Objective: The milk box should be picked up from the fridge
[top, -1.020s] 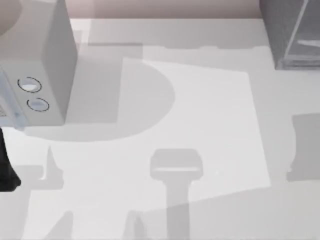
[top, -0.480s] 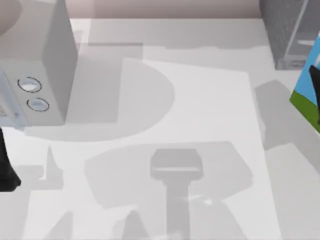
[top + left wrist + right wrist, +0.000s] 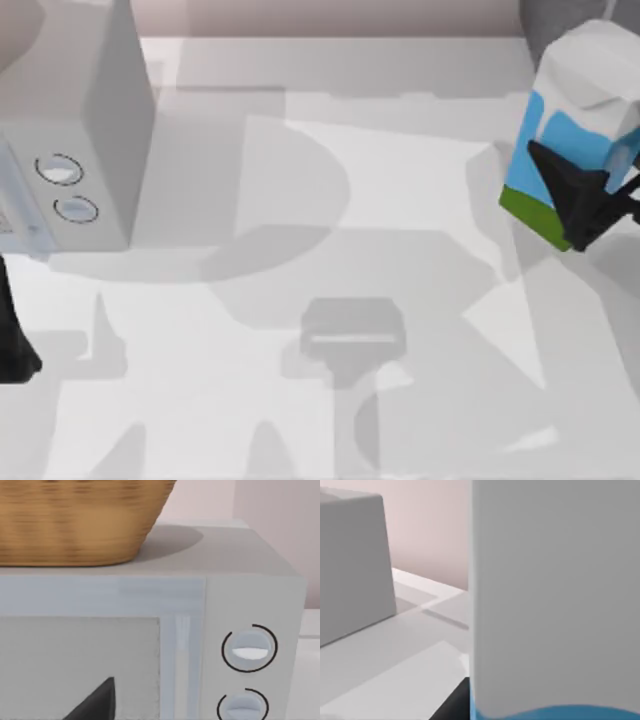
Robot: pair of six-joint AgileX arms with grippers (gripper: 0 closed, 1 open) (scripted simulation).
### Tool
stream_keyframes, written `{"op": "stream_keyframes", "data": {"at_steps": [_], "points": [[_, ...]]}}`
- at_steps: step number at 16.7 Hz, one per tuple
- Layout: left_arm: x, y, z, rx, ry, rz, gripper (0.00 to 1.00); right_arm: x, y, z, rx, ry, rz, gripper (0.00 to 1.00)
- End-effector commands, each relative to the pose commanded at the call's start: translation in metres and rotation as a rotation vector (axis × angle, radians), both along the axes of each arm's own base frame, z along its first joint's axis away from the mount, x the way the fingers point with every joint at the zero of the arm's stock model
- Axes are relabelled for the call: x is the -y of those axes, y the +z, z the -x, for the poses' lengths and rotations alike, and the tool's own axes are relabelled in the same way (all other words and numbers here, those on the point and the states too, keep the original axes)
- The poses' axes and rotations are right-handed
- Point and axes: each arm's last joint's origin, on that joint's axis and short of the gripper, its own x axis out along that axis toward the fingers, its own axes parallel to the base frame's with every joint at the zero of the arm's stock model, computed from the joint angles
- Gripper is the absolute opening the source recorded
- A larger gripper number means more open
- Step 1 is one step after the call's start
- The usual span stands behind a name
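With the right gripper [image 3: 590, 205] clamped on the tilted milk box [image 3: 570, 120] before the fridge [image 3: 550, 25], you carry it table-ward; your left arm sits parked.

Milk box [image 3: 575, 120] now well into frame from the right edge, tilted, carried leftward over the table [image 3: 400, 200] in the right gripper [image 3: 585, 205]

Light grey box [image 3: 70, 120] with two round dials [image 3: 68, 190], table's [image 3: 400, 200] left side. Wicker basket [image 3: 75, 520] on top.
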Motion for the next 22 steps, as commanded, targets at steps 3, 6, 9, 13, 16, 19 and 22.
{"op": "stream_keyframes", "data": {"at_steps": [3, 6, 9, 13, 16, 19, 22], "points": [[0.000, 0.000, 0.000, 0.000, 0.000, 0.000, 1.00, -0.004, -0.016, -0.012, 0.013, 0.051, 0.000, 0.00], [0.000, 0.000, 0.000, 0.000, 0.000, 0.000, 1.00, -0.004, -0.020, -0.015, 0.018, 0.065, 0.000, 0.00], [0.000, 0.000, 0.000, 0.000, 0.000, 0.000, 1.00, -0.004, -0.020, -0.015, 0.018, 0.065, 0.000, 0.00], [0.000, 0.000, 0.000, 0.000, 0.000, 0.000, 1.00, -0.009, -0.021, -0.022, 0.031, 0.061, -0.001, 0.00], [0.000, 0.000, 0.000, 0.000, 0.000, 0.000, 1.00, -0.021, -0.039, -0.035, 0.008, 0.063, 0.000, 0.00], [0.000, 0.000, 0.000, 0.000, 0.000, 0.000, 1.00, -0.034, -0.055, -0.047, -0.004, 0.065, 0.001, 0.00], [0.000, 0.000, 0.000, 0.000, 0.000, 0.000, 1.00, -0.042, -0.057, -0.053, 0.018, 0.065, 0.000, 0.00]]}}
